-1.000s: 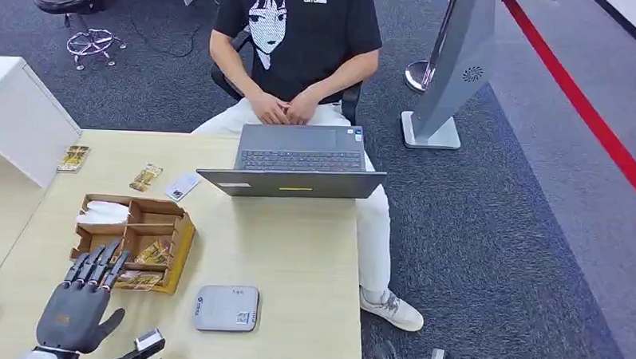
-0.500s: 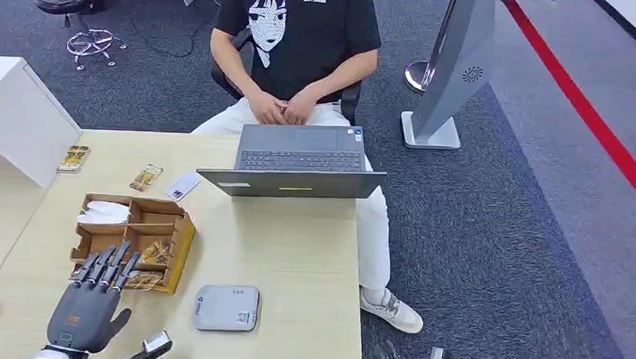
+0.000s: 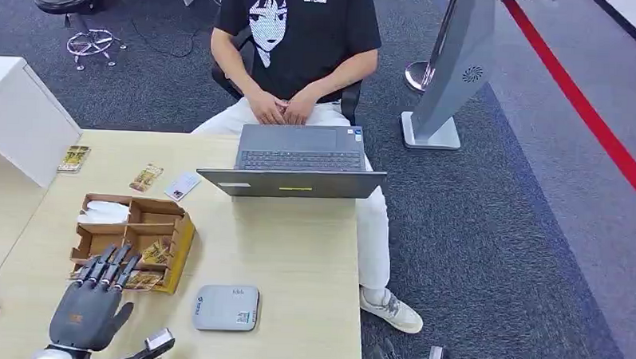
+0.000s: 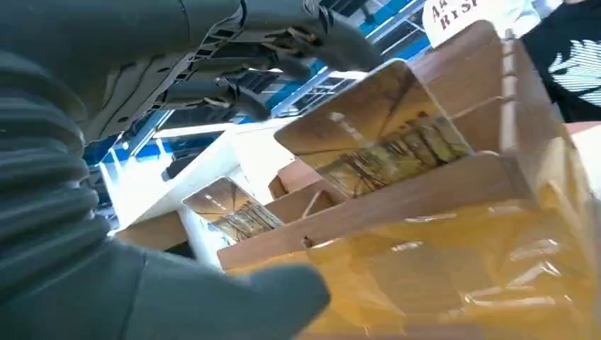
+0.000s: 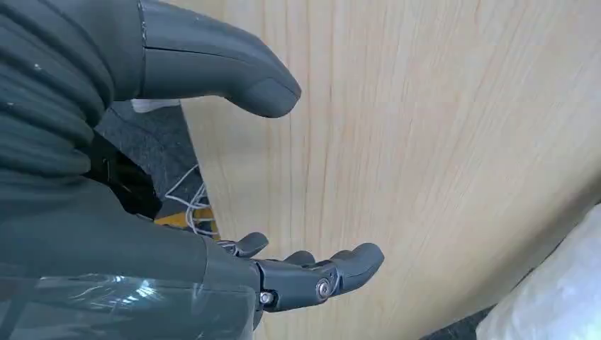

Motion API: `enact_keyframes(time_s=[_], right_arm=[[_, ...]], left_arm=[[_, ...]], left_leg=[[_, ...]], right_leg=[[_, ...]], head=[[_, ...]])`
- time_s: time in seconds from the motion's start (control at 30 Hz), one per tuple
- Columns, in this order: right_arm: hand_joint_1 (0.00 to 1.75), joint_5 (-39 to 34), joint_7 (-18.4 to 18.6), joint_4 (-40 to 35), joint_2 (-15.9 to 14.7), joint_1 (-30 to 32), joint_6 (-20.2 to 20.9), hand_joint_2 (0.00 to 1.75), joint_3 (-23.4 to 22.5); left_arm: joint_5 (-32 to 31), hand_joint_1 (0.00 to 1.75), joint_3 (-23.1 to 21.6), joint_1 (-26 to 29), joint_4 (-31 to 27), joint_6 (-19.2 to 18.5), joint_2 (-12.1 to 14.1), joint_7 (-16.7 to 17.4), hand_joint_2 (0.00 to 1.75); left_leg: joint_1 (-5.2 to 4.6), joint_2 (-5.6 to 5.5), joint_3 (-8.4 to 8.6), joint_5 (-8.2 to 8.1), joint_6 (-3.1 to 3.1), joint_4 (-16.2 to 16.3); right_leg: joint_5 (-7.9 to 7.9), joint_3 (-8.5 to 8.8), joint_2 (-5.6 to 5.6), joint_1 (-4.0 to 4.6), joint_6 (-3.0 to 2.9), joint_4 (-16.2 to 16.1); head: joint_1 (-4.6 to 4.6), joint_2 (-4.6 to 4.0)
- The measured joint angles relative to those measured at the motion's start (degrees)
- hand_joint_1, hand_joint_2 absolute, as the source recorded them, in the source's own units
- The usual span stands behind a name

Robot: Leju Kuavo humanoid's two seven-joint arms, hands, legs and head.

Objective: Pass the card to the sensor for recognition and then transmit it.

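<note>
Left hand (image 3: 87, 311): fingers spread, holding nothing, fingertips at the near edge of the box (image 3: 181, 238). Right hand (image 5: 298, 273): released, empty, beside the desk (image 3: 296, 251). Card (image 4: 375, 138): upright in the box, untaken. Sensor (image 3: 226, 307): near, unused. Progress: pickup pending; scan and handover remain

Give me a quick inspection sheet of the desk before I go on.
Surface: wooden desk, bare in the middle.
Job's things: cards upright in the organizer; grey sensor flat near the front edge.
Clutter: laptop; three loose cards behind the organizer.
Hands: left hand open, fingers reaching over the organizer's near compartment; right hand open beside the desk.
Cables: nothing seen on the desk.
Surroundings: seated person behind the laptop; stool; grey stand.
</note>
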Motion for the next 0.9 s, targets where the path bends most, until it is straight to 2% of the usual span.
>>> enact_keyframes(time_s=[0.63,0.9], right_arm=[[0.00,0.0,0.0,0.0,0.0,0.0,0.0,1.75,0.2],[0.00,-0.6,-0.1,0.0,0.0,0.0,0.0,1.75,0.3]], left_arm=[[1.1,1.75,1.8,-1.4,0.6,0.2,0.0,-0.3,1.75],[-0.2,1.75,3.5,-2.2,0.7,1.7,-1.4,-0.6,1.75]], left_leg=[[0.00,0.00,0.00,0.00,0.00,0.0],[0.00,0.00,0.00,0.00,0.00,0.0]], right_leg=[[0.00,0.00,0.00,0.00,0.00,0.0],[0.00,0.00,0.00,0.00,0.00,0.0]], head=[[0.00,0.00],[0.02,0.00]])
